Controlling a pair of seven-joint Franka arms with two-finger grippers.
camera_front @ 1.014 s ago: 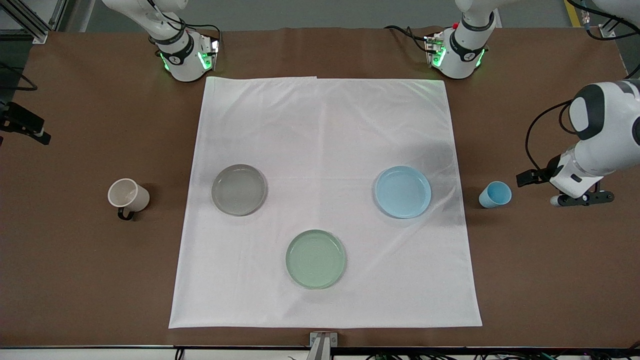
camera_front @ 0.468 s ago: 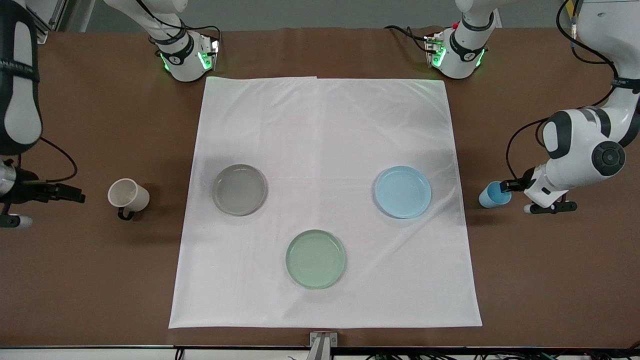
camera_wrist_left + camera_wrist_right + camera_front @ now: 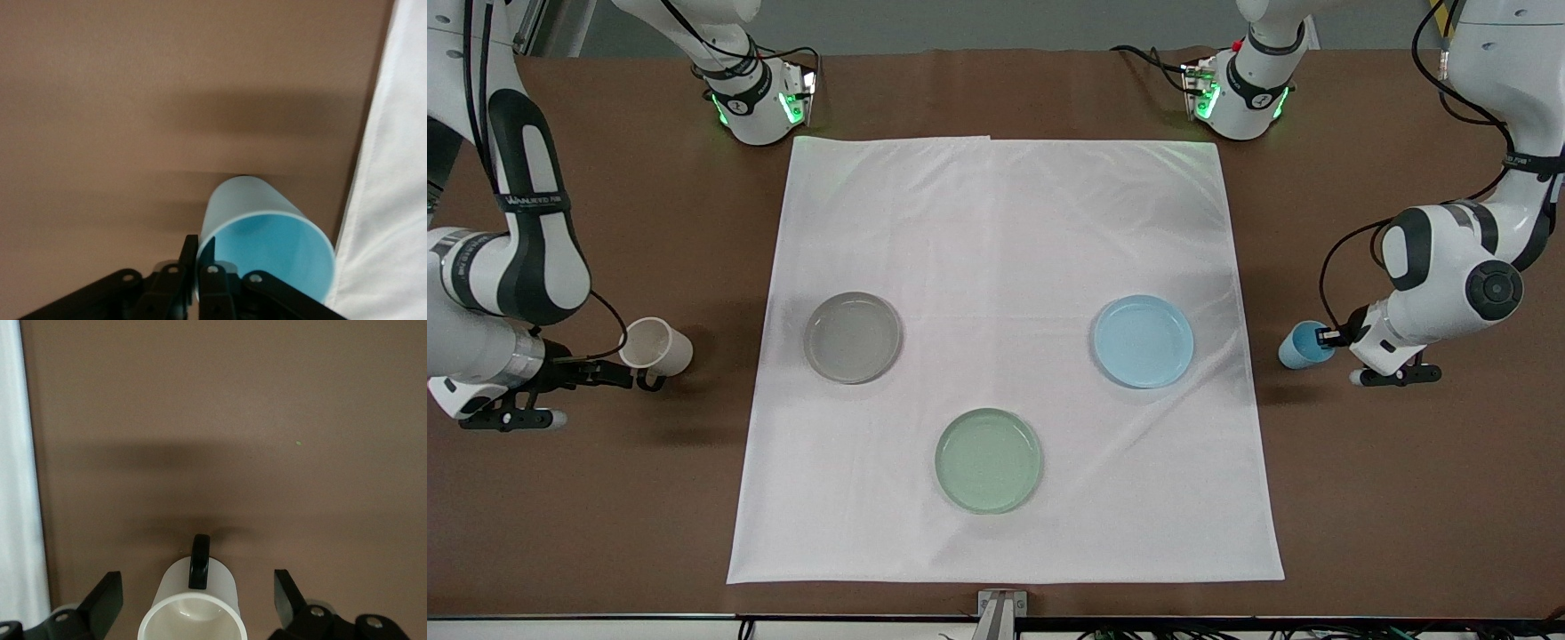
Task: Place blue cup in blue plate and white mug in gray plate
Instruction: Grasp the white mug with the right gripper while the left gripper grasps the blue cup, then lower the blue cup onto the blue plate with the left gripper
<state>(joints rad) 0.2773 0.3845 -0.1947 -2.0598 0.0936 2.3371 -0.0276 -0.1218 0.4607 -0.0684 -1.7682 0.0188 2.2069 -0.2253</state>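
The blue cup [image 3: 1305, 346] stands on the bare brown table beside the cloth, toward the left arm's end. My left gripper [image 3: 1329, 338] is shut on its rim, one finger inside and one outside; the left wrist view shows the grip [image 3: 199, 250] on the cup [image 3: 267, 233]. The white mug [image 3: 655, 347] stands on the brown table toward the right arm's end, its dark handle facing the front camera. My right gripper [image 3: 618, 373] is open, and in the right wrist view [image 3: 197, 600] its fingers flank the mug [image 3: 193, 613] without touching it. The blue plate [image 3: 1144, 341] and gray plate [image 3: 852, 338] lie empty on the cloth.
A white cloth [image 3: 1005, 222] covers the middle of the table. A pale green plate [image 3: 988, 460] lies on it nearer the front camera than the other two plates. The cloth's edge shows in the left wrist view [image 3: 393, 200] beside the cup.
The right arm has swung in from the table's end, bringing its open gripper to the mug. The left gripper has moved to the blue cup and shut on its rim.
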